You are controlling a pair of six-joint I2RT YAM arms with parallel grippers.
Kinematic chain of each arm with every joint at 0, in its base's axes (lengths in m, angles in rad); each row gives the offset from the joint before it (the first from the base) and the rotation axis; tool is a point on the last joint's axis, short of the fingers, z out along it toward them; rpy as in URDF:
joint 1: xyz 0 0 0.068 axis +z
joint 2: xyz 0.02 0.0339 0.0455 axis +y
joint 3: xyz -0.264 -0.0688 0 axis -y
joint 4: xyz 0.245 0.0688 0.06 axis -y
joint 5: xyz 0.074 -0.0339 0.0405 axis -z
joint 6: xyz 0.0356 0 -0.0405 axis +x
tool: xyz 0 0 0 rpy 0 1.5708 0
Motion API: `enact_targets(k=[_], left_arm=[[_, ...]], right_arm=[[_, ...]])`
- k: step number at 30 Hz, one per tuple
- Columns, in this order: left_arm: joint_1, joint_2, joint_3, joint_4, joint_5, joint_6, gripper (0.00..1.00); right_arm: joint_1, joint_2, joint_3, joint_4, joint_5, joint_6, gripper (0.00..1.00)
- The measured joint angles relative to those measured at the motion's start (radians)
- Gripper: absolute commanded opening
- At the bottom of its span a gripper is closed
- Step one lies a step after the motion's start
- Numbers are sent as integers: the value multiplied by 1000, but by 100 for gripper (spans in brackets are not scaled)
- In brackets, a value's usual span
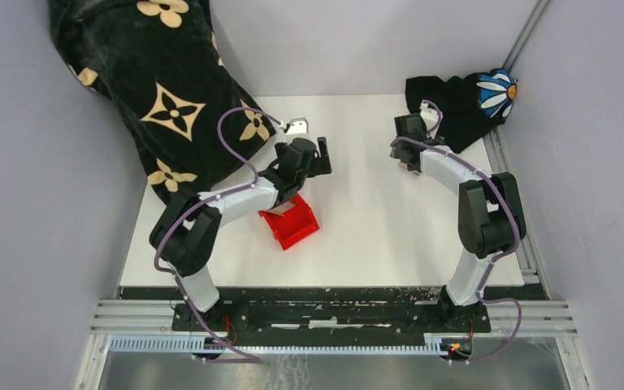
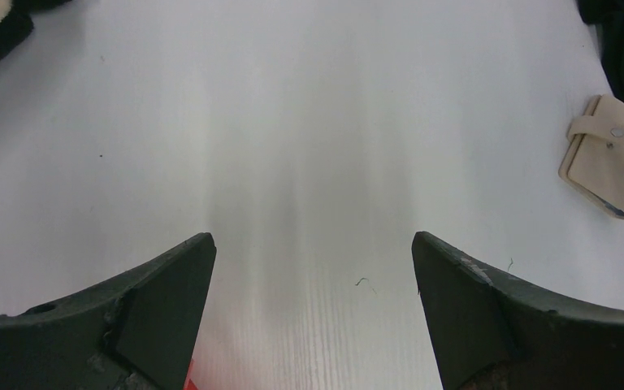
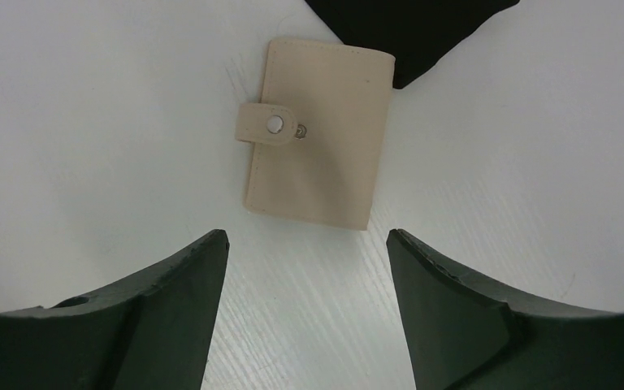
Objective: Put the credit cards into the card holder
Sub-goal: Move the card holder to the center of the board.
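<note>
The card holder [image 3: 318,134], a beige folded wallet with its snap tab unfastened, lies flat on the white table just beyond my right gripper [image 3: 307,236]. That gripper is open, hovers above the table, and has nothing between its fingers. The card holder [image 2: 605,154] also shows at the right edge of the left wrist view. In the top view my right gripper [image 1: 409,150] hides it. My left gripper [image 2: 313,244] is open over bare table, seen in the top view [image 1: 318,156] left of centre. I cannot make out the credit cards for certain.
A red plastic bin [image 1: 291,221] sits under my left forearm. A black blanket with cream flowers [image 1: 154,89] covers the back left. A black cloth with a daisy [image 1: 463,101] lies at the back right, its corner [image 3: 406,32] just beyond the card holder.
</note>
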Motion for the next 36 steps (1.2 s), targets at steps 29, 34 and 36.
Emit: enact_targets(k=[29,34,36], left_arm=[[0,37,20,-51,-41,-80,97],[0,37,19,-51,-40,-84,97],[0,37,19,-51,-40,-84,97]], right_arm=[[-40,265,255,-203,-42,-25,80],[-40,312,311,-246,-26,-35,80],[-40,330,334,-261,-23,-39,80]])
